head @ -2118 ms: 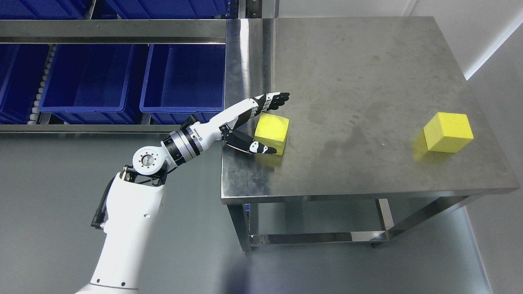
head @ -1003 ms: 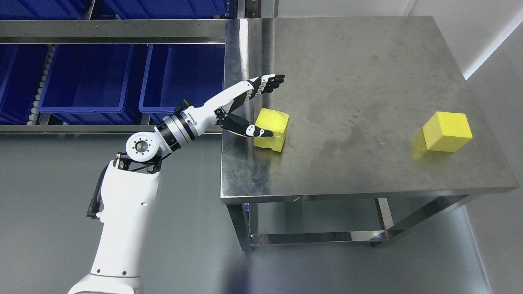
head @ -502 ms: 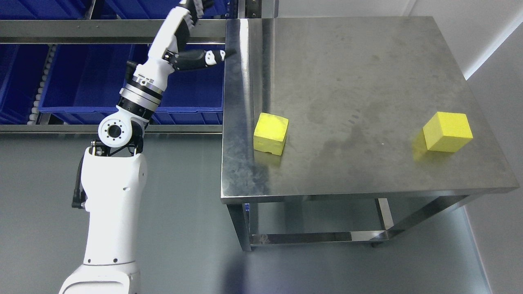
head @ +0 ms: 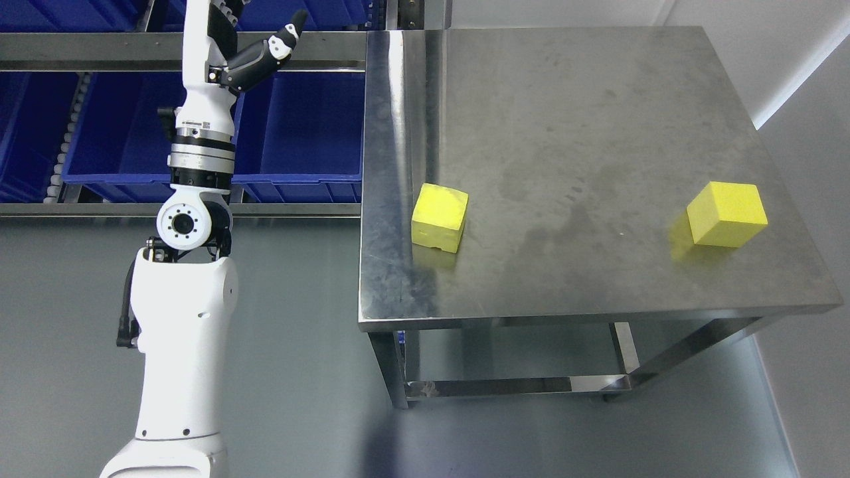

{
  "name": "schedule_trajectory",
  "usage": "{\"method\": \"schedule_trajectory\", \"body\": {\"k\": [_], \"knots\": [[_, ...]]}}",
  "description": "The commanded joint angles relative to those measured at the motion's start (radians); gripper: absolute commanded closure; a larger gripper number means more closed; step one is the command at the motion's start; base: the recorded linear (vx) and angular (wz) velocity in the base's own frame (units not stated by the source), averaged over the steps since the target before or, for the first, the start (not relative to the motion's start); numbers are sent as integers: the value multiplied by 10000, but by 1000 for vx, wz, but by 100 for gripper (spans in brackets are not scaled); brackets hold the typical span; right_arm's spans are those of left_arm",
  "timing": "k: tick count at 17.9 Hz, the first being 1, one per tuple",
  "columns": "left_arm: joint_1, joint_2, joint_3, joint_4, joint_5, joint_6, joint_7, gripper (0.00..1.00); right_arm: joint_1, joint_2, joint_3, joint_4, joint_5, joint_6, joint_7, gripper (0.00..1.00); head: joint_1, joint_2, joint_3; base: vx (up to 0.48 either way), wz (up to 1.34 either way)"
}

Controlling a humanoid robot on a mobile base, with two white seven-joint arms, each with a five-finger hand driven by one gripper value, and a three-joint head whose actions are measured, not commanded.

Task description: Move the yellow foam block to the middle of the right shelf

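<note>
— Yellow foam block [head: 439,217]: where is it?
— Near the left edge of the steel tabletop [head: 597,133], about halfway along that edge, with nothing touching it. A second yellow foam block [head: 726,214] lies near the right edge, well apart from the first.
— And the left hand [head: 229,40]?
— Raised high off the tabletop's left side, in front of the shelf rail [head: 99,52]. Its thumb juts out toward the right and it holds nothing; the other fingers run past the picture's top edge, so how wide they are spread I cannot tell.
— What about the containers?
— Blue plastic bins [head: 133,126] sit side by side on the shelf behind the arm. What shows of their insides is bare blue.
</note>
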Motion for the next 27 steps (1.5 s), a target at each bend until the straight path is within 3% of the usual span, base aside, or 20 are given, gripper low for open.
{"method": "schedule_trajectory", "body": {"k": [1, 2, 3, 4, 8, 12, 14, 22, 27], "knots": [[242, 170, 111, -139, -33, -151, -111, 99, 16, -175, 4, -174, 31, -6, 7, 0, 0, 0, 0, 0, 0], [166, 170, -42, -139, -49, 31, -202, 90, 16, -175, 4, -174, 31, -6, 7, 0, 0, 0, 0, 0, 0], [29, 170, -362, -139, -125, 413, -385, 57, 16, -175, 4, -174, 31, -6, 7, 0, 0, 0, 0, 0, 0], [-246, 170, -806, -154, -247, 1070, -843, 1, 16, -175, 4, -174, 31, -6, 7, 0, 0, 0, 0, 0, 0], [-172, 170, -2093, -231, -294, 1336, -3187, 0, 16, -175, -12, -174, 31, -6, 7, 0, 0, 0, 0, 0, 0], [-95, 170, -4166, -246, -279, 3418, -3976, 0, 16, -175, 3, -174, 31, -6, 7, 0, 0, 0, 0, 0, 0], [-35, 170, -4628, -261, -279, 3805, -4479, 0, 16, -175, 3, -174, 31, -6, 7, 0, 0, 0, 0, 0, 0], [595, 170, -4339, -1119, -279, 4497, -5955, 0, 16, -175, -12, -174, 31, -6, 7, 0, 0, 0, 0, 0, 0], [779, 1190, -3665, -1488, -279, 4482, -6229, 0, 16, -175, 4, -174, 31, -6, 7, 0, 0, 0, 0, 0, 0]]}}
